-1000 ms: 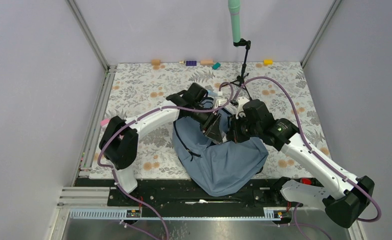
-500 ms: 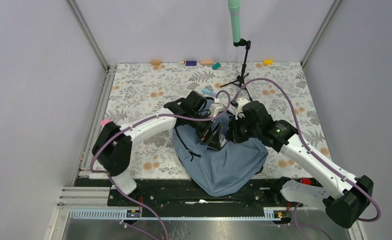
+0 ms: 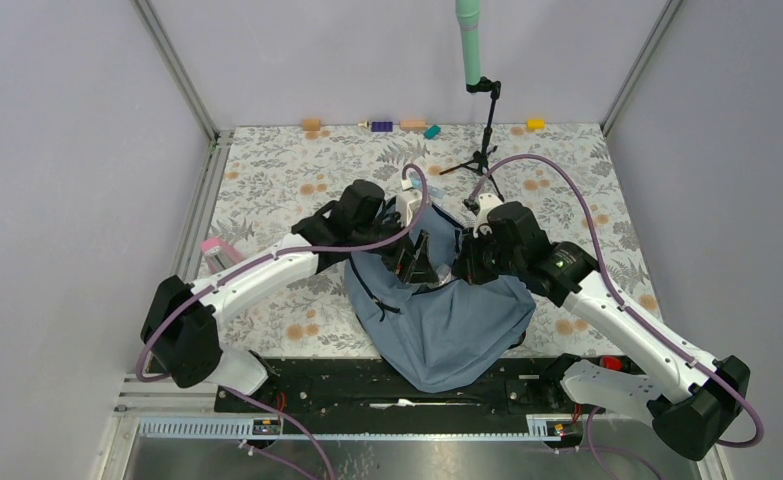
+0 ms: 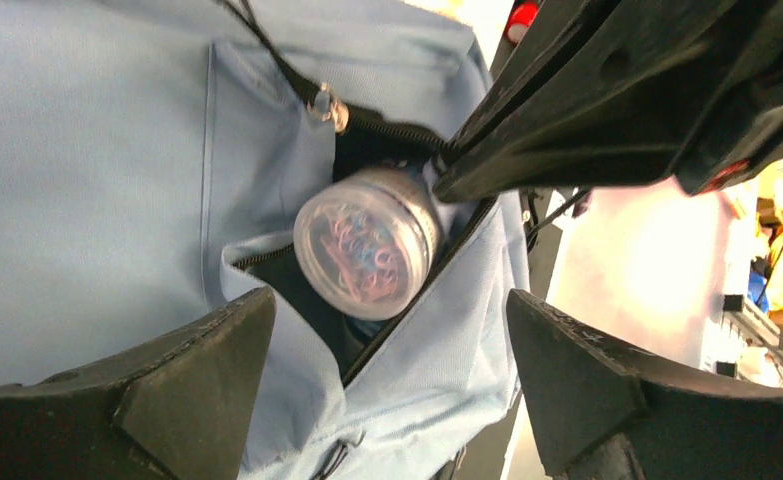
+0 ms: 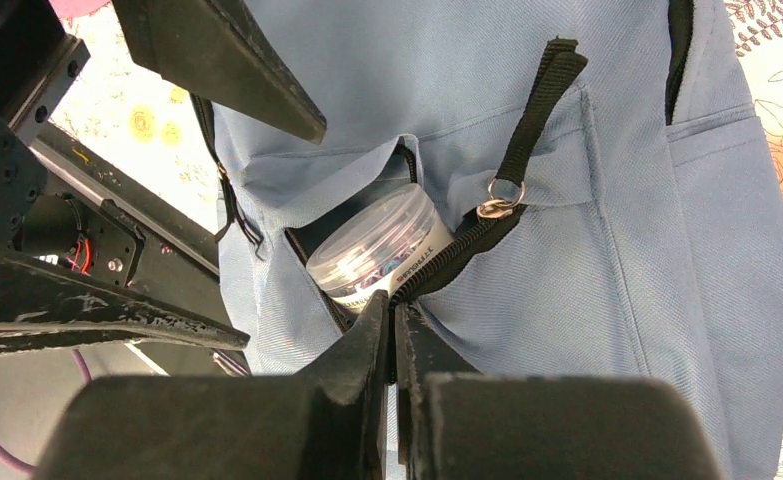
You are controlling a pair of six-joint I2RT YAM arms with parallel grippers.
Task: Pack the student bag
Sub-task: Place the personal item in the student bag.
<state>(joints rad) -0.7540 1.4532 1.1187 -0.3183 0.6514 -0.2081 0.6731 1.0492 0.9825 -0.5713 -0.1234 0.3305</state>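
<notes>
Left tool (image 4: 389, 300) turned now, wide apart; student bag (image 3: 457, 325) lengthwise near-to-far.

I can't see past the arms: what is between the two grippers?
A clear jar of coloured loops, sitting in the bag's open pocket, lies between the left gripper and the right gripper. The left wrist view shows it.

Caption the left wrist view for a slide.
Open left gripper over a clear jar in the unzipped student bag; right gripper pinches the zip edge.
</notes>
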